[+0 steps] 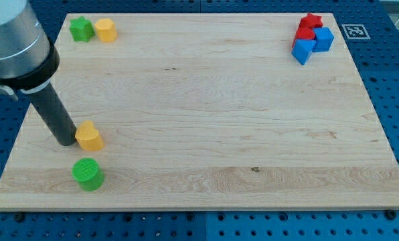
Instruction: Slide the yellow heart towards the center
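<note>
The yellow heart (90, 136) lies near the view's left edge of the wooden board (206, 107), below mid-height. My tip (67, 141) rests on the board right against the heart's left side, touching or nearly touching it. The dark rod rises from there toward the view's upper left. A green cylinder (88, 174) sits just below the heart.
A green star (81, 29) and a yellow hexagon-like block (106, 30) stand at the top left. At the top right, a red star (311, 23), another red block (304, 35) and two blue blocks (324, 39) (302, 51) are clustered together.
</note>
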